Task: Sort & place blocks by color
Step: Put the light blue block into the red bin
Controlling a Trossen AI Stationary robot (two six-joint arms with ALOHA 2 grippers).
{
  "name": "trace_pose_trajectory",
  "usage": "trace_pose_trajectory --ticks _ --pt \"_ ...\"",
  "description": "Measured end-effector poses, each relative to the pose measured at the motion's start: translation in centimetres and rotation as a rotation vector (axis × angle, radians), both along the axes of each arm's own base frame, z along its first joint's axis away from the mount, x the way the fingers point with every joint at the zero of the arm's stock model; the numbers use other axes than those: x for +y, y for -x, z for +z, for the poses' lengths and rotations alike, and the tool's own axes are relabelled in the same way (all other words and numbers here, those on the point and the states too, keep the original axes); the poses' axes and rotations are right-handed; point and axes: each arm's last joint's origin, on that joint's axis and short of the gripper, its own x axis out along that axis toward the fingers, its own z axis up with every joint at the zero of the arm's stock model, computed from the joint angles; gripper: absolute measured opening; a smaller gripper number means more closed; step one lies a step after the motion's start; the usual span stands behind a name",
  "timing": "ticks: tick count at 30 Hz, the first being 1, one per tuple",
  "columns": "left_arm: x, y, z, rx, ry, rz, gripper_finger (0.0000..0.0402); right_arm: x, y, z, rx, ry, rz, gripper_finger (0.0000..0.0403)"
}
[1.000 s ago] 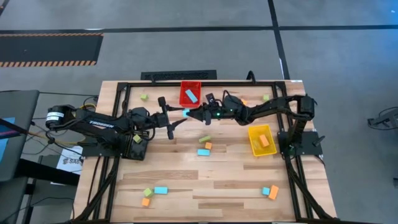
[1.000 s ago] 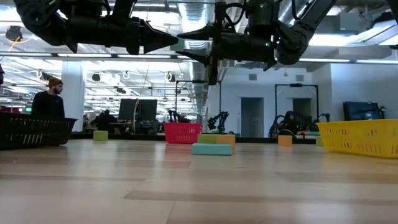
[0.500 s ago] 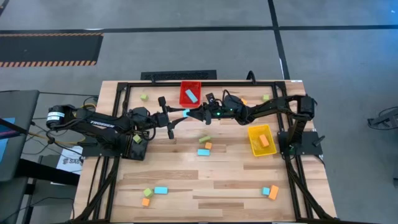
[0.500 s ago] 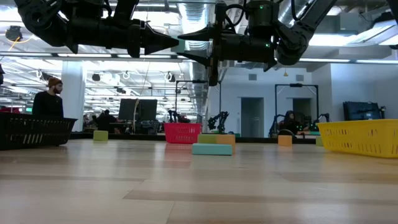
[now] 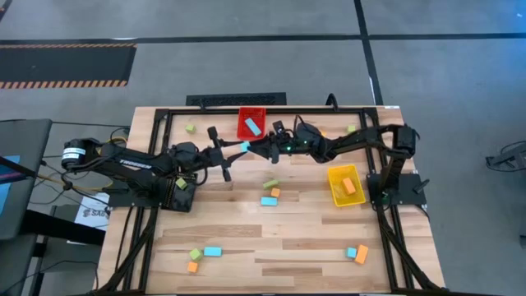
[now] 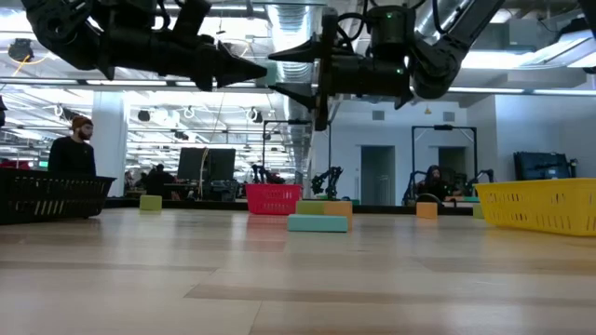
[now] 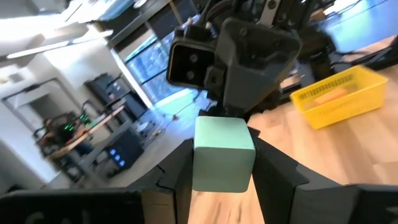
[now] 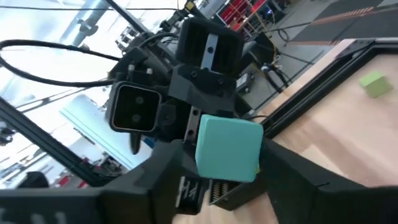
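Blue block (image 5: 245, 146) sits high above the bench (image 5: 246, 238); we see left pincer (image 5: 238, 150) clamped on it and right pincer (image 5: 251, 149) letting go.

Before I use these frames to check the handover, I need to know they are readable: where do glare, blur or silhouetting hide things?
High view: evenly lit, the light-blue block shows small between both arms. Low view: bright ceiling lights behind turn the arms into dark silhouettes. Left wrist view: the block is fairly sharp, the background smeared, windows blown out. Right wrist view: block clear, the sky-bright backdrop washes out detail.
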Motion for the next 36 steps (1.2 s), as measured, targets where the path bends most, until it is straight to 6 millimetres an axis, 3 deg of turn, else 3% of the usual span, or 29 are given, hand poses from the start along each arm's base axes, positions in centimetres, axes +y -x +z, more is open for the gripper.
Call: trace_pose_trajectory --ticks 4,10,15,19,25,32,36 --pt "0.2 0.1 -0.2 0.021 0.013 0.072 0.0113 -1.2 0.3 -0.2 0.020 0.015 0.002 0.0263" --pt "1.1 0.3 -0.5 0.009 0.092 0.177 0.0113 -3.2 1.0 -0.8 0.087 0.005 -0.025 0.0270" --pt "3.8 0.9 -1.2 -0.009 0.330 0.299 0.0113 -5.1 1.7 -1.0 0.108 0.015 -0.079 0.0271" --pt "6.6 0.5 0.2 0.053 0.531 0.338 0.0112 -6.4 2.4 -0.7 0.104 0.015 -0.111 0.0271" --pt "10.8 -1.8 2.3 0.236 0.688 0.458 0.0112 -7.2 3.3 0.8 0.062 0.028 -0.100 0.0271" --pt "14.2 -6.5 0.6 0.472 0.757 0.400 0.0113 -7.1 5.4 4.0 0.074 0.062 -0.026 0.0271" --pt "15.7 -8.0 -0.5 0.573 0.756 0.417 0.0115 -6.7 7.4 5.8 0.164 0.119 -0.054 0.0271"
